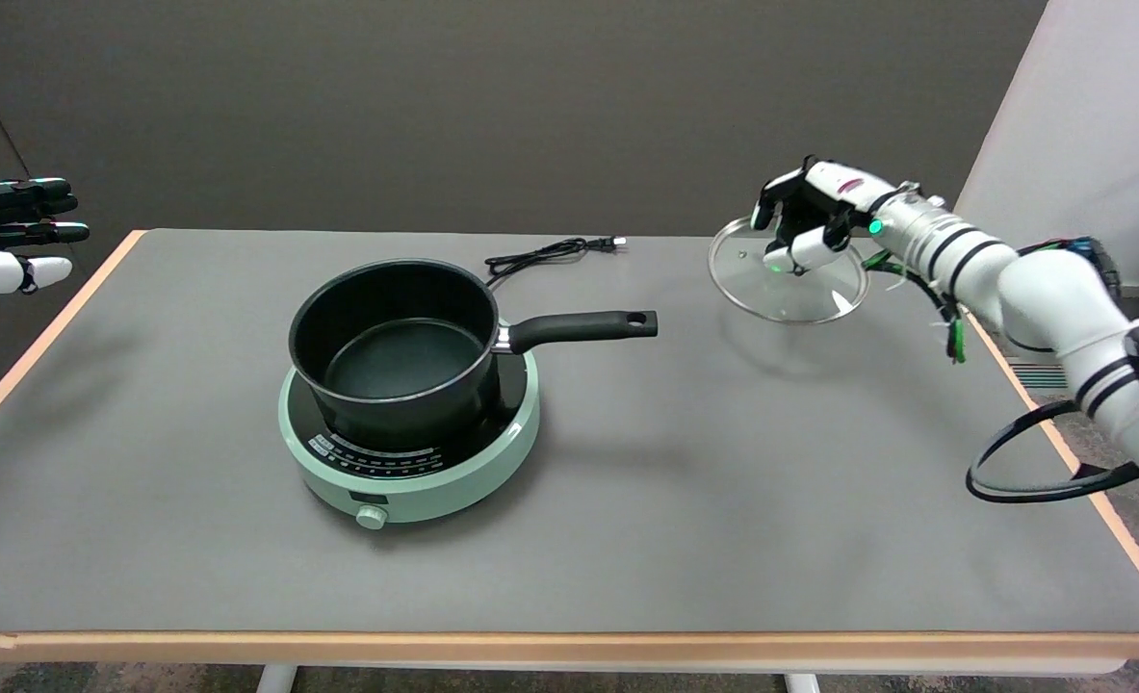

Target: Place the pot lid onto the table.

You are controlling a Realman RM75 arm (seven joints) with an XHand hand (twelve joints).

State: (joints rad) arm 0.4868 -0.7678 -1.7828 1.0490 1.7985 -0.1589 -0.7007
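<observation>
right hand [810,223] | grips glass pot lid [787,274] (by its knob) | lid hangs under hand

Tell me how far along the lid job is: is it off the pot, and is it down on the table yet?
Done: the pot on the green cooker stands open, lid off. In hand: the right hand holds the glass lid by its top over the table's far right; a shadow beneath suggests it is not resting yet, though I can't be sure. Left: lower it flat and let go.
</observation>
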